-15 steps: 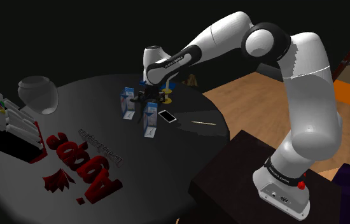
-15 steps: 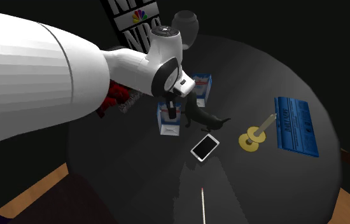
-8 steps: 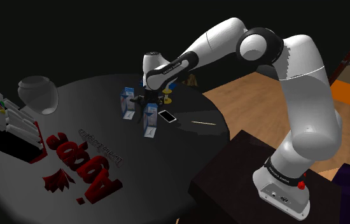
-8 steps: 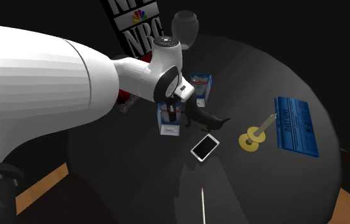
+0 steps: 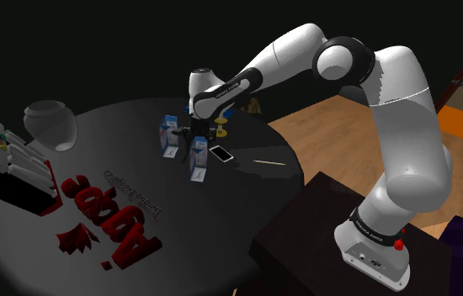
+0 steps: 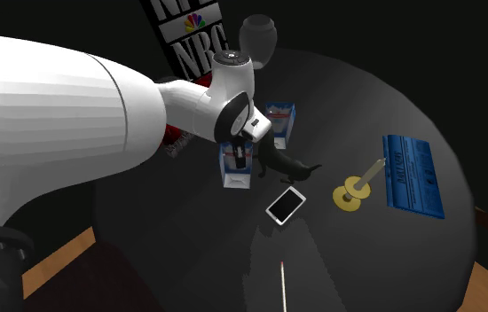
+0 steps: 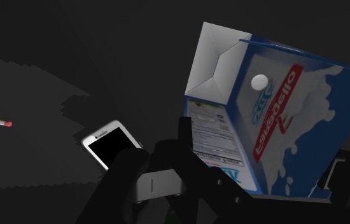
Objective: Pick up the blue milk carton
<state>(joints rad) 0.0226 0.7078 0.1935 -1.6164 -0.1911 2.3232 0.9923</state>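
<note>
The blue-and-white milk carton (image 5: 198,159) stands on the dark round table (image 5: 137,181), next to a white phone (image 5: 221,154). My black gripper (image 5: 194,140) has come down over its top. From the second exterior view, the gripper (image 6: 238,152) sits on the carton (image 6: 233,171). In the wrist view, the carton (image 7: 282,121) stands between the two fingers of my gripper (image 7: 266,162), which clasp its sides. A second, similar carton (image 5: 169,134) stands just beyond it, apart from my gripper.
A black animal figure (image 6: 288,165), the phone (image 6: 286,205), a yellow candlestick with a candle, a blue flat box (image 6: 413,175) and a thin stick (image 6: 285,285) lie nearby. A grey vase (image 5: 50,123), red letters (image 5: 108,220) and a logo-printed box (image 5: 7,164) stand farther off.
The hand came down onto the nearer carton during the first half second, and the fingers closed on it. The arm has held still since.
</note>
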